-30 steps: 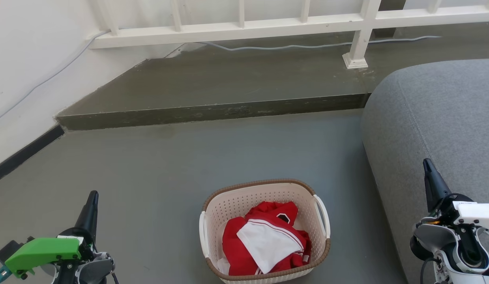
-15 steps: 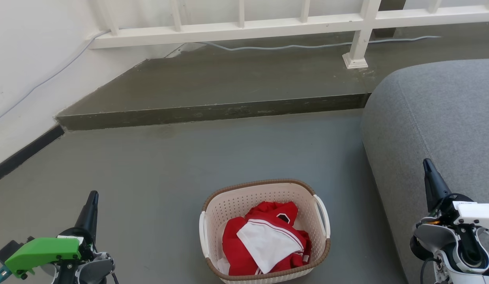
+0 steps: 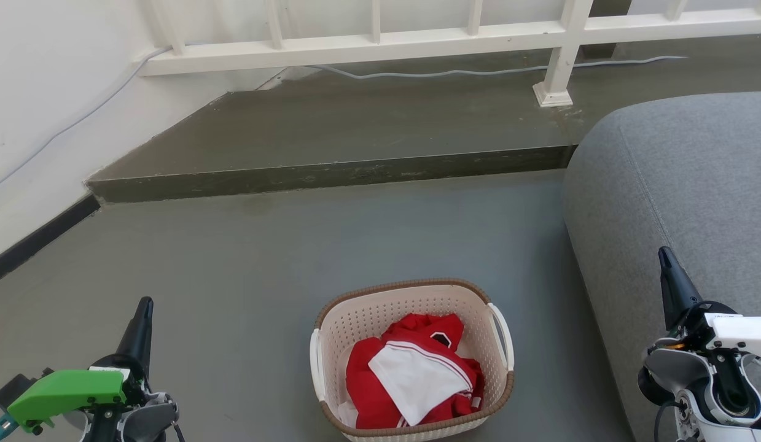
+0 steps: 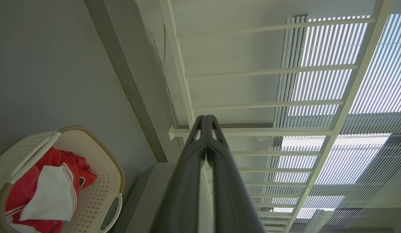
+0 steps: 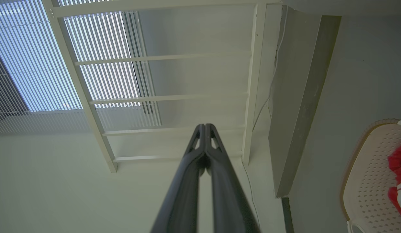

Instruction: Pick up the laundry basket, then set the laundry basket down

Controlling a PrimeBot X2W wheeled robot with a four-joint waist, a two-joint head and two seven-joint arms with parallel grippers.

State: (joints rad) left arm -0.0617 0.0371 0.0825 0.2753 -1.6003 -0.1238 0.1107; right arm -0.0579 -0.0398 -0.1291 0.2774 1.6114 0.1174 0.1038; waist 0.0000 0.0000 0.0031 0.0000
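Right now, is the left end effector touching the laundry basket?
Apart. Head view shows bare floor between the left end effector and the laundry basket.

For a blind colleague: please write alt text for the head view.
A cream laundry basket of red and white clothes sits on the grey floor between the left gripper and right gripper, both shut and clear of it. Grey sofa at right.
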